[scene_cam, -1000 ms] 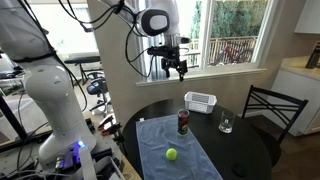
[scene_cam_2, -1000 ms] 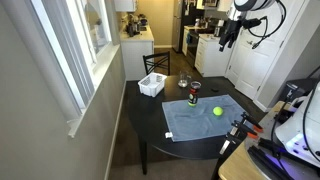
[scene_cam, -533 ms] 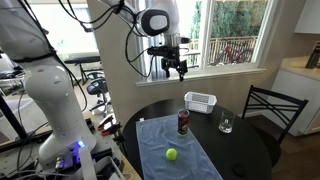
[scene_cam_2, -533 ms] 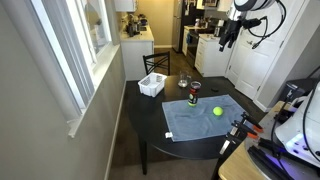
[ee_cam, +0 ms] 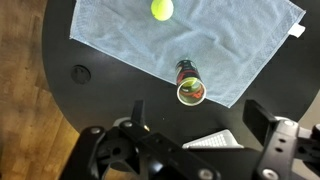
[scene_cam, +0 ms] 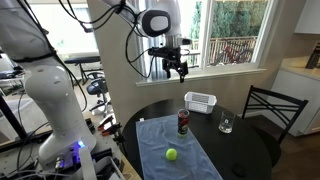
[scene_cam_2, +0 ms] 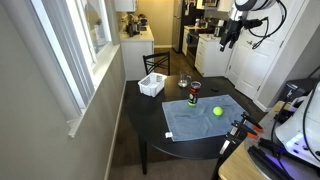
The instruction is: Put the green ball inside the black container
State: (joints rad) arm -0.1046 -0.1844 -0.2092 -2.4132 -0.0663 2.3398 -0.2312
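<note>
Gripper (scene_cam: 178,70) is parked high above the table (scene_cam: 245,150), well clear of everything, and from the wrist view I read its fingers as spread wide with nothing between them — no contact with anything, empty. So the job hasn't begun as far as these views tell me: the green ball (ee_cam: 161,9) lies loose on the blue-grey towel (ee_cam: 120,35), out in the open, apart from the black container (ee_cam: 190,85). That container stands upright on the towel near its edge, reddish band round the middle, its open mouth facing up at my wrist camera, and I can make out something yellow-green inside it. In an exterior view the ball (scene_cam: 171,154) sits nearer the camera side of the cloth, and the container (scene_cam: 183,122) is further back, with the white slatted basket (scene_cam: 200,101) and a clear glass (scene_cam: 226,124) beyond it on the bare tabletop. Everything is left to do, I'd say — come down over the ball, close on it, lift, carry it across to that narrow mouth and let go. Tight fit, by the look of it.
</note>
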